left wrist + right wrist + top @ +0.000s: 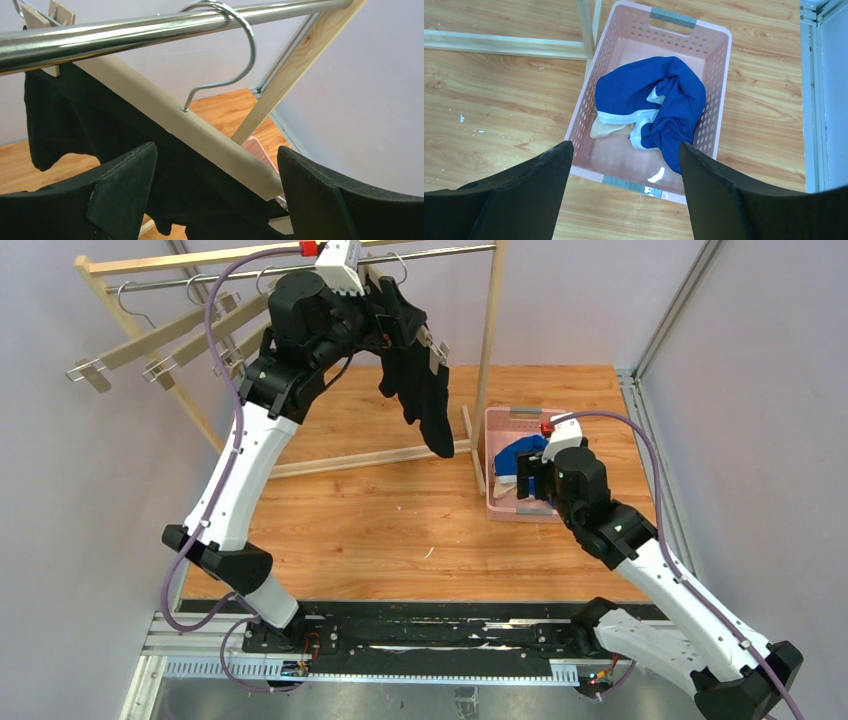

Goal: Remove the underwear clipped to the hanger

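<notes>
1. The two white-and-black robot arms rise from the near table edge. The left arm reaches up to the rack and the right arm leans over the basket.
2. The pale wooden clothes rack (490,350) stands on the wood-grain tabletop (380,520) and carries a chrome rail (125,35).
3. The left gripper (216,150) is spread wide and holds nothing. Its black fingers (125,190) sit either side of the pale wooden hanger bar (200,132), apart from it, just below the rail.
4. The right gripper (625,145) is also wide open and empty, and hovers above the pink perforated plastic basket (719,65).
5. The plain black underwear (425,390) is the only piece left on the rack. It droops in a long fold from that hanger, which hangs tilted from its steel hook (245,50). A wooden clip (42,20) at the far end appears to pinch the cloth. Whether the near end is clipped I cannot tell.
6. Other wooden clip hangers (150,340) hang bare at the rail's left end.
7. The bright blue underwear with white trim (674,100) lies crumpled in the basket.
8. A corner of cream-beige underwear (606,131) shows beneath it.
9. By my reckoning two of three pieces are done. What remains is to free the black piece from its clips and bring it down.
</notes>
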### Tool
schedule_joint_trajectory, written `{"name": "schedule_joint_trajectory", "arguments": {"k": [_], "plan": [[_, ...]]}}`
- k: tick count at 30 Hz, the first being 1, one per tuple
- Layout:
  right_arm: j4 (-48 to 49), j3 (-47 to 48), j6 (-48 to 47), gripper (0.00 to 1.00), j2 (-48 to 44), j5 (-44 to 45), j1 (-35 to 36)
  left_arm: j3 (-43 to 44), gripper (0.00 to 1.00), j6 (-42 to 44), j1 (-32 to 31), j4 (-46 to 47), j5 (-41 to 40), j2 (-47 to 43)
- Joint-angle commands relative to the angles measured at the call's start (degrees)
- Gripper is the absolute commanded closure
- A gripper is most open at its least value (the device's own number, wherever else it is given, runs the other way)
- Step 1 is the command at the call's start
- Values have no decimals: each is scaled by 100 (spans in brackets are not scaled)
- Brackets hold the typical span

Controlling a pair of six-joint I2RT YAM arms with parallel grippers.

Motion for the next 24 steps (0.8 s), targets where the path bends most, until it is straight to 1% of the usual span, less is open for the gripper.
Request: {"name": "schedule_joint_trajectory", "arguments": {"k": [1,8,9,10,11,12,13,18,20,22,23,24], "plan": [[-59,-135,94,21,-57,163,146,-123,2,-91,-46,308,-182,88],[-82,-103,98,22,114,171,255,-122,2,-26,-46,175,-332,183],[-85,-104,104,21,141,177,279,-114,0,-3,-50,170,-350,178],[-86,-114,111,21,176,199,300,-103,2,17,-47,156,-368,171],[-79,-118,122,21,203,216,327,-78,9,33,-46,123,-378,158],[-77,-134,129,21,229,224,347,-67,18,46,-46,96,-395,148],[-73,-145,139,21,256,238,365,-77,22,58,-46,74,-421,117],[-68,-146,159,21,364,267,421,-210,28,172,-47,-12,-568,-69],[-64,-136,159,21,385,269,438,-290,34,221,-46,-26,-665,-166],[-62,-129,166,21,402,267,461,-384,43,273,-46,-32,-744,-273],[-64,-123,168,21,405,273,471,-433,46,298,-46,-59,-790,-342],[-67,-118,168,21,403,268,480,-467,46,326,-46,-101,-836,-385]]}}
